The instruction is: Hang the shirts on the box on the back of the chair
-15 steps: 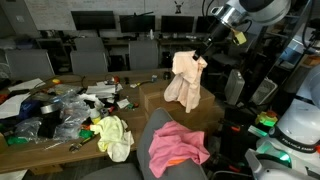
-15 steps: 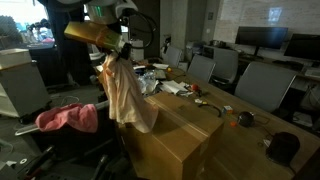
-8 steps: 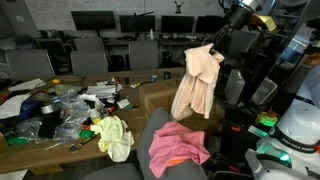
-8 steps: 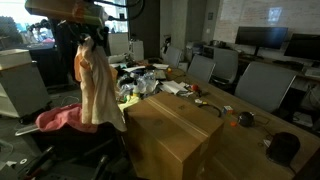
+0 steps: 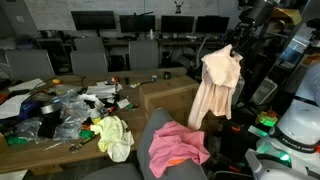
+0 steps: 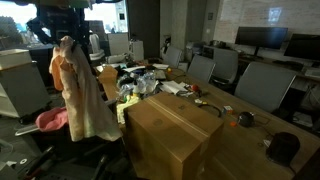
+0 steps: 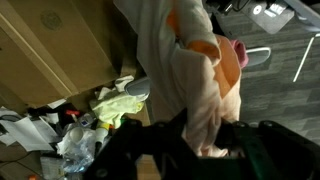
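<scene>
My gripper (image 5: 233, 48) is shut on a cream shirt (image 5: 214, 88) and holds it in the air, hanging free over the chair. In an exterior view the gripper (image 6: 66, 38) holds the shirt (image 6: 82, 95) beside the cardboard box (image 6: 178, 135). In the wrist view the shirt (image 7: 195, 75) fills the jaws of the gripper (image 7: 190, 135). A pink shirt (image 5: 177, 145) lies draped over the back of the grey chair (image 5: 150, 132), and it also shows low at the left in an exterior view (image 6: 48, 121). The cardboard box (image 5: 170, 98) stands on the table.
A yellow-green cloth (image 5: 114, 134) hangs at the table edge by a pile of plastic bags and clutter (image 5: 60, 108). Office chairs (image 5: 89, 54) and monitors stand behind. Robot base equipment (image 5: 295, 130) stands beside the chair. Small items lie on the table beyond the box (image 6: 240, 118).
My gripper has carried the cream shirt away from above the box toward the chair side, and slightly higher. The pink shirt and the box have not moved.
</scene>
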Controlling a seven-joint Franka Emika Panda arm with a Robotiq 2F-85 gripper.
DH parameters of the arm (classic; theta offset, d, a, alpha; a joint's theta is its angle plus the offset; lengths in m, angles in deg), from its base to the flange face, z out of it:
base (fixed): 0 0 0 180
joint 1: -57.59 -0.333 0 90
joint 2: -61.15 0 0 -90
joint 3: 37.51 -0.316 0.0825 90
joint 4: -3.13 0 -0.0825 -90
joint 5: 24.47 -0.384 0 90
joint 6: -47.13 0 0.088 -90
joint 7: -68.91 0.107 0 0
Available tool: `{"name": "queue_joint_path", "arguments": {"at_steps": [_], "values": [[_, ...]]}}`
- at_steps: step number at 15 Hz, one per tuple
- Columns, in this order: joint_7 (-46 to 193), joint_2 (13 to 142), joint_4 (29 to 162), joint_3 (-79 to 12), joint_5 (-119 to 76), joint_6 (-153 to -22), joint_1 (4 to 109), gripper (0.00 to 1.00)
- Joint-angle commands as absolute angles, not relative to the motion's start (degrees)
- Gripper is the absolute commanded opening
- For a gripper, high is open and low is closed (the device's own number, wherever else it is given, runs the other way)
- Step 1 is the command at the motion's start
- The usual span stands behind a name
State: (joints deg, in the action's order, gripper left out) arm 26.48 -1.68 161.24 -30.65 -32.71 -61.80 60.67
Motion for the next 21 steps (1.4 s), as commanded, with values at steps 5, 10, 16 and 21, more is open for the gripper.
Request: {"name": "queue_joint_path", "arguments": {"at_steps": [5,10,16,21], "values": [[28.19,1.23,161.81,-34.33,-26.55,-58.27,49.01,0.04],[29.51,10.82,159.68,-38.52,-26.26,-60.78,42.76,0.04],[33.09,20.70,155.54,-41.35,-27.13,-65.98,39.28,0.04],[35.93,26.26,152.33,-42.66,-28.05,-71.10,37.50,0.04]]}}
